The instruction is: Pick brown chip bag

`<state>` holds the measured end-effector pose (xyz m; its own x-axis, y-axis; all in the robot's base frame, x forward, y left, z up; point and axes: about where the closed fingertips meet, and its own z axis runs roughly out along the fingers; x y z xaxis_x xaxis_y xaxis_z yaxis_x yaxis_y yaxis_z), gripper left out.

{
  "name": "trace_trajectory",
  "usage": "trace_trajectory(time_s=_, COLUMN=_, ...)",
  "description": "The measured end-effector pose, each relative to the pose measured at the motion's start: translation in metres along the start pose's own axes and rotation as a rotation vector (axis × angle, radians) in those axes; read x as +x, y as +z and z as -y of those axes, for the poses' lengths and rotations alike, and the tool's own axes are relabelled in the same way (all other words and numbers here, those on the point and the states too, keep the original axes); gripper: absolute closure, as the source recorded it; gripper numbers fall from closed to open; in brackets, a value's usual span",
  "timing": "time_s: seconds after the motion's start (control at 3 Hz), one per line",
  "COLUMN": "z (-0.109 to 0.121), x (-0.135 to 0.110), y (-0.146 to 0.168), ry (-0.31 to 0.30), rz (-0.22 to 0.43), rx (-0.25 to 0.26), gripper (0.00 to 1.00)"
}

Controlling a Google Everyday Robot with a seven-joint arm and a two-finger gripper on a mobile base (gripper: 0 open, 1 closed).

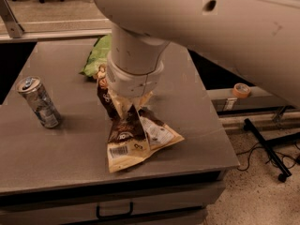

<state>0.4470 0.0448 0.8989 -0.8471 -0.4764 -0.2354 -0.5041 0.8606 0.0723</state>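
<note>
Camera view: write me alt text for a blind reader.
The robot's gripper is down on a crumpled brown chip bag in the middle of a table. A can stands at the left, and a green bag lies farther back.

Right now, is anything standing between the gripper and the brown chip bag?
Nothing visible does. The gripper is down at the middle of the brown chip bag. The green bag lies behind the arm and the can stands apart at the view's left; neither is between them.
</note>
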Motion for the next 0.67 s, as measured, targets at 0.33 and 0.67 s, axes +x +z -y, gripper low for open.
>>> trace_trajectory(time_s=0.33, z=0.015, x=-0.015, y=-0.022, ry=0.022, rz=0.096, rx=-0.022, gripper=1.00)
trace_trajectory(time_s=0.67, z=0.044, x=-0.035, y=-0.065, ry=0.060, rz=0.219, rx=-0.037, gripper=1.00)
